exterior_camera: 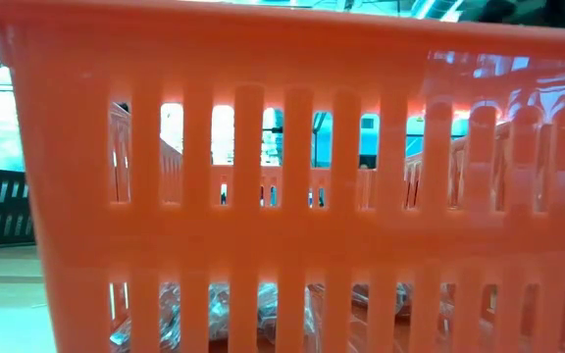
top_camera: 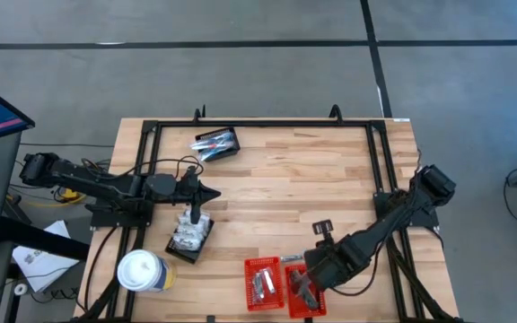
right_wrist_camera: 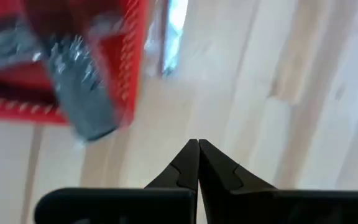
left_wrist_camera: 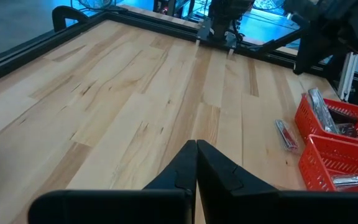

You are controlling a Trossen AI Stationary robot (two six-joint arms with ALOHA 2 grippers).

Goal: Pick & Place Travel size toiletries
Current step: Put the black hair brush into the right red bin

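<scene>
- My right gripper (top_camera: 305,285) sits over the two red baskets (top_camera: 263,285) at the near edge of the table; its fingers (right_wrist_camera: 188,163) are pressed tip to tip, with nothing between them.
- My left gripper (top_camera: 212,193) hangs above the bare boards near the table's middle, likewise clenched and empty, just beyond a black basket (top_camera: 189,238) packed with white wrapped packets.
- Toiletries are in three places: a black basket (top_camera: 215,144) at the far edge holding clear and silvery-blue wrapped packets, the near black basket, and the red baskets, where silvery sachets (left_wrist_camera: 321,111) already lie.
- One slim item (left_wrist_camera: 286,134) lies loose on the wood just beside the red baskets, long axis running roughly away from the left arm.
- Judgement: that stray item is nearer my right gripper; the black-basket stock is nearer my left.
</scene>
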